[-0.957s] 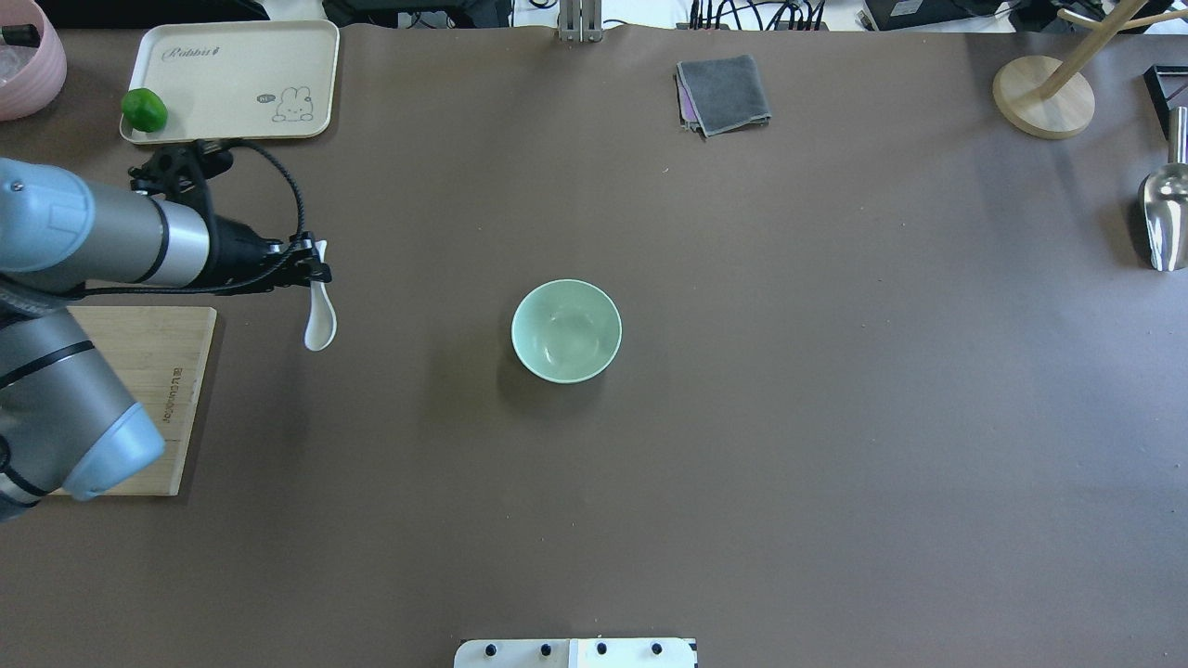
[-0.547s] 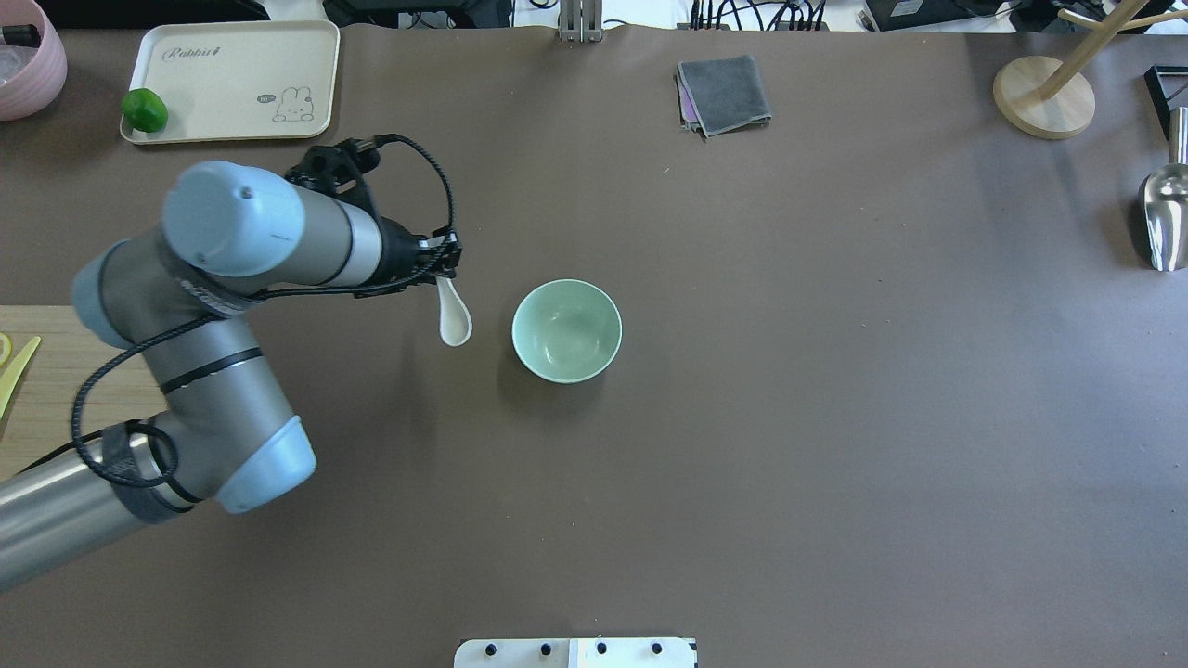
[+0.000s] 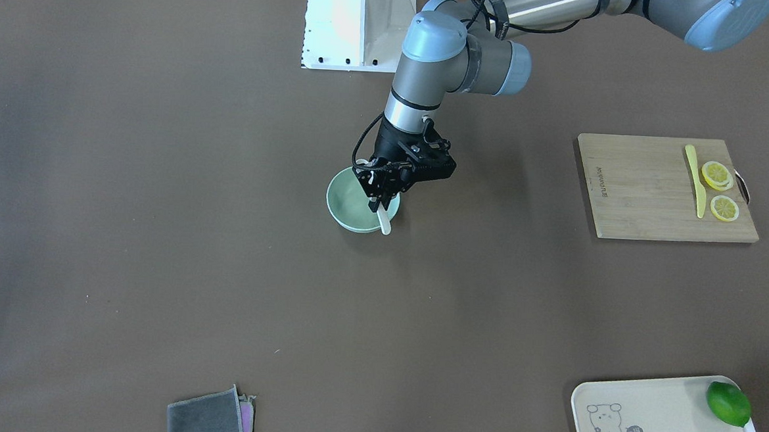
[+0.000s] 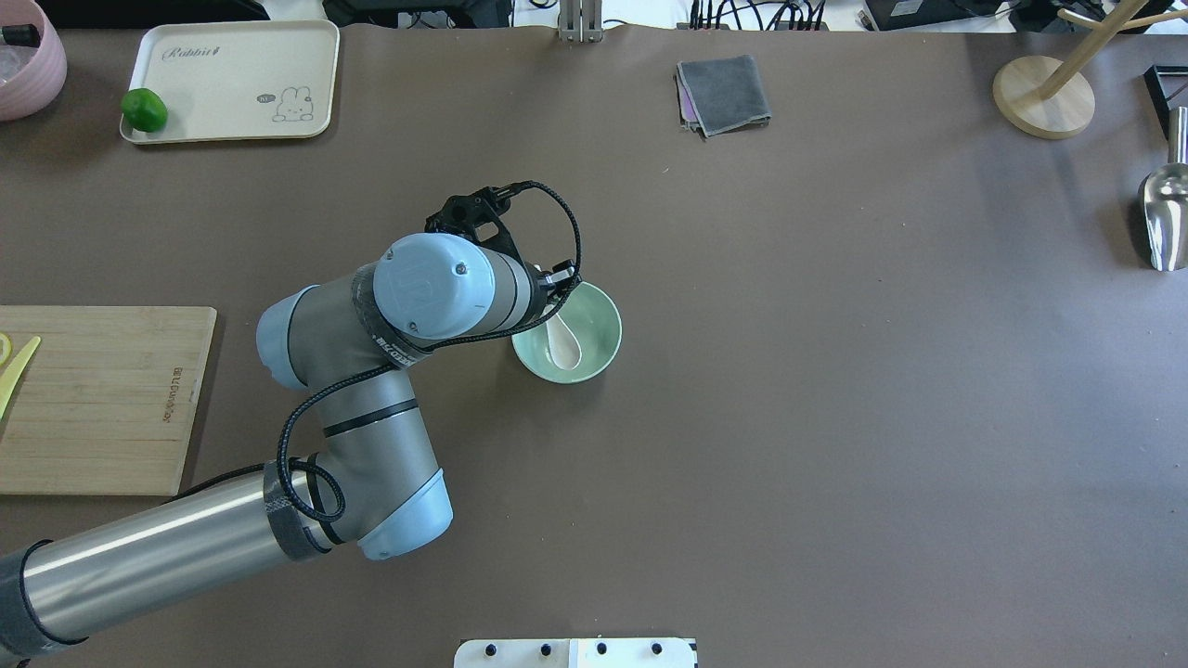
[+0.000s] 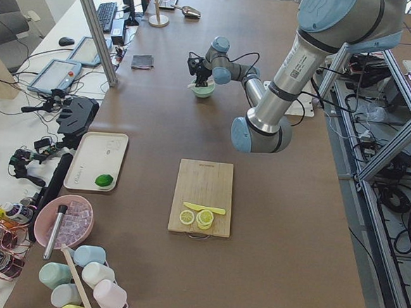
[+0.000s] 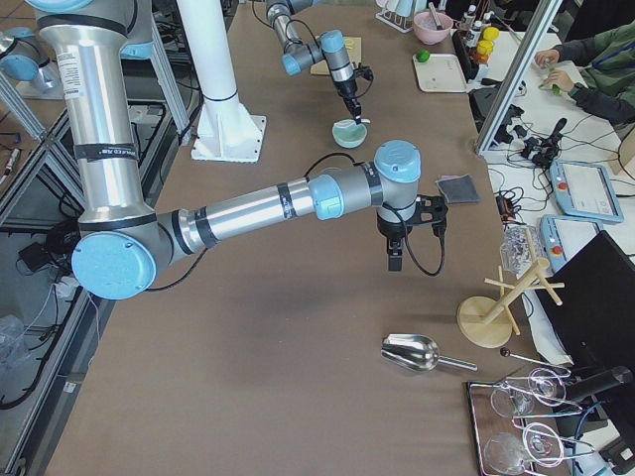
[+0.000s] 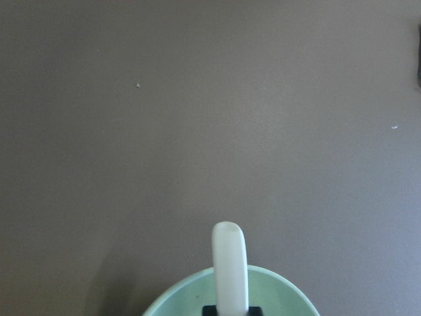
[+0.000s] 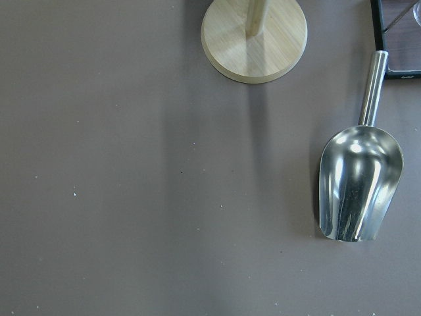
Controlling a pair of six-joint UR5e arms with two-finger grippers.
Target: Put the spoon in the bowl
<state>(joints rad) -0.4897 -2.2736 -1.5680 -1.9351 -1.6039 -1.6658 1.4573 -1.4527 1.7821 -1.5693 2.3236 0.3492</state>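
Observation:
The white spoon (image 4: pixel 564 344) is held by its handle in my left gripper (image 4: pixel 558 299), which is shut on it. The scoop hangs over the inside of the pale mint-green bowl (image 4: pixel 601 320) at the table's middle. In the front-facing view the left gripper (image 3: pixel 379 201) sits over the bowl (image 3: pixel 344 204), and the spoon's handle end (image 3: pixel 384 226) sticks out past the rim. In the left wrist view the spoon handle (image 7: pixel 228 260) points forward over the bowl's rim (image 7: pixel 289 294). My right gripper (image 6: pixel 394 260) shows only in the exterior right view, above bare table; I cannot tell whether it is open or shut.
A wooden cutting board (image 4: pixel 102 399) with lemon slices and a yellow knife (image 3: pixel 694 179) lies at the left. A cream tray (image 4: pixel 237 79) with a lime (image 4: pixel 144 109) is at the back left. A grey cloth (image 4: pixel 724 93), a wooden stand (image 4: pixel 1041 96) and a metal scoop (image 4: pixel 1165 218) are at the back and right.
My left arm has swung right with the spoon, from beside the cutting board to just left of the bowl, and now holds the spoon over the bowl.

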